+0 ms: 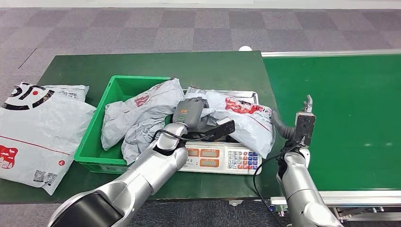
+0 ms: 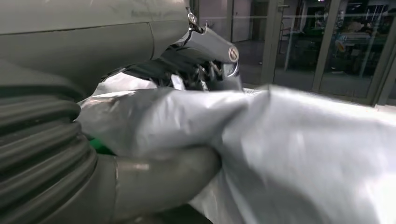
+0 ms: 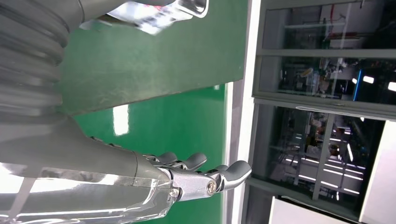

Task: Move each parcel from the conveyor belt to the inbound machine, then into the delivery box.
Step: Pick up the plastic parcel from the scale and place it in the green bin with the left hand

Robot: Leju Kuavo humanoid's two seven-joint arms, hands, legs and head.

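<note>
A grey parcel point(image 1: 246, 120) with red print lies on the steel tray of the inbound machine point(image 1: 222, 158), a scale with a keypad. My left hand point(image 1: 190, 112) reaches over the scale and grips this parcel's left end. In the left wrist view the thumb point(image 2: 159, 182) and fingers point(image 2: 210, 51) pinch the grey plastic point(image 2: 289, 154). The green delivery box point(image 1: 94, 142) stands left of the scale and holds other grey parcels point(image 1: 142, 111). My right hand point(image 1: 308, 105) hovers over the conveyor belt point(image 1: 340, 118); its fingers point(image 3: 201, 177) are spread and hold nothing.
Large white and grey parcels point(image 1: 38, 127) lie on the dark green table point(image 1: 213, 64) at the far left. The belt's metal rail point(image 1: 331, 53) runs along its far side. Grey carpet lies beyond the table.
</note>
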